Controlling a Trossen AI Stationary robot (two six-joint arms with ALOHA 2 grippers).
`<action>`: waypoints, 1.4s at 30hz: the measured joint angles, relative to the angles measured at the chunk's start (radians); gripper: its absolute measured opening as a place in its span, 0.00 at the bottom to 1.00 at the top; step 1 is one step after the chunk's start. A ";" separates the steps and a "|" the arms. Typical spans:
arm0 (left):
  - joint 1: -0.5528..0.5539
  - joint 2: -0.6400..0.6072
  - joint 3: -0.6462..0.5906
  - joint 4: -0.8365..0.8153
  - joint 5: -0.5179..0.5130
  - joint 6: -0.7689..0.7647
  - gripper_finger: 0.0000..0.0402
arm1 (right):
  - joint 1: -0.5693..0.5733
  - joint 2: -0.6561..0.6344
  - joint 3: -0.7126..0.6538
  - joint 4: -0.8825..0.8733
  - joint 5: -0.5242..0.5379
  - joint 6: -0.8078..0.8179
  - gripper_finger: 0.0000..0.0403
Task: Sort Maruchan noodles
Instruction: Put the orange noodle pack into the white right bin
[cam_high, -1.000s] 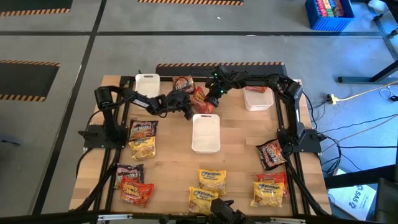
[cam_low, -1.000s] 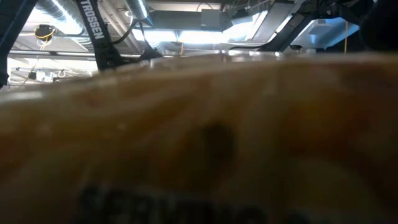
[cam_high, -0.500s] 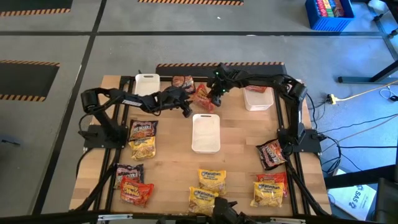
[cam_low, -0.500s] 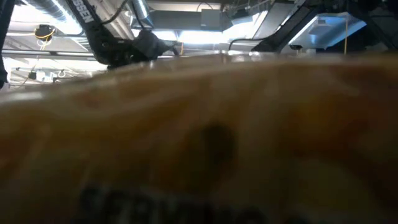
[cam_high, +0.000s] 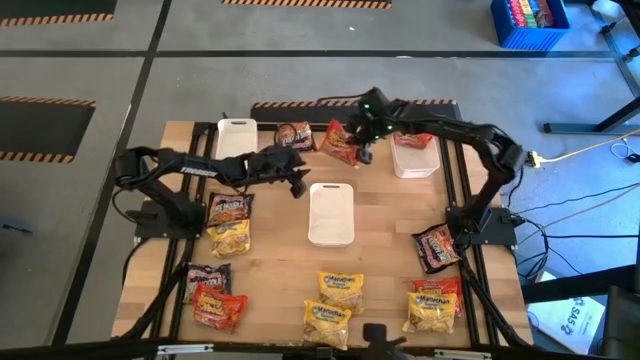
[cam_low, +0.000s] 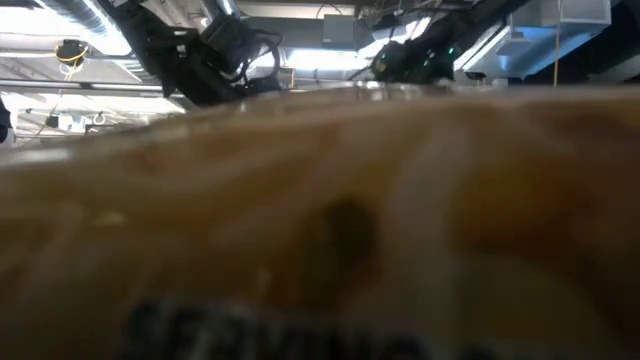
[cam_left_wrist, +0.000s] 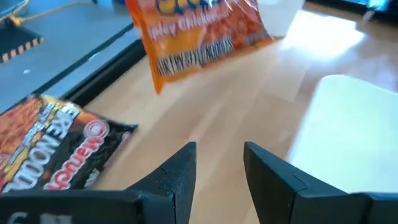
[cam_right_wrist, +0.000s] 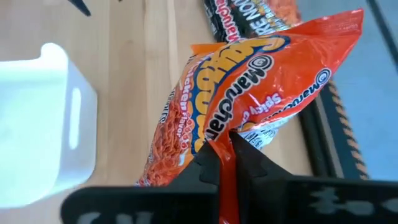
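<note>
My right gripper (cam_high: 361, 143) is shut on a red Maruchan packet (cam_right_wrist: 249, 81), held over the table's far middle between the dark packet (cam_high: 293, 135) and a white tray (cam_high: 415, 156). The dark packet lies flat on the wood. My left gripper (cam_left_wrist: 219, 168) stands open and holds nothing, raised just left of the middle white tray (cam_high: 331, 213); the red packet (cam_left_wrist: 193, 31) hangs ahead of it. Several more yellow, red and dark packets lie flat along the left, near and right sides. My right gripper pinches one edge of the red packet (cam_right_wrist: 227, 142) between its two fingers. The fingers slant down from the table's right side. The packet hangs tilted beyond the fingertips, its free end (cam_left_wrist: 186, 65) clear of the wood.
A third white tray (cam_high: 237, 135) stands at the far left. A yellow packet (cam_low: 320, 230) lies right against the low camera and fills its view; only the two arms' upper parts show above it. Black frame rails (cam_high: 455, 200) run along the table's sides.
My right gripper has gone up and toward the table's right edge, rolling its wrist. The red packet has come off the wood beside the dark packet and now hangs clear. My left gripper has risen, still open.
</note>
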 joint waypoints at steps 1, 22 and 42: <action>-0.011 -0.001 0.000 -0.003 -0.001 0.000 0.32 | 0.000 -0.024 0.000 -0.031 0.010 -0.011 0.00; -0.266 0.000 0.000 -0.062 0.006 -0.037 0.32 | 0.007 -0.330 0.000 -0.516 0.435 -0.086 0.00; -0.295 0.001 0.000 -0.057 -0.024 -0.027 0.32 | -0.114 -0.330 -0.248 -0.387 0.652 -0.258 0.00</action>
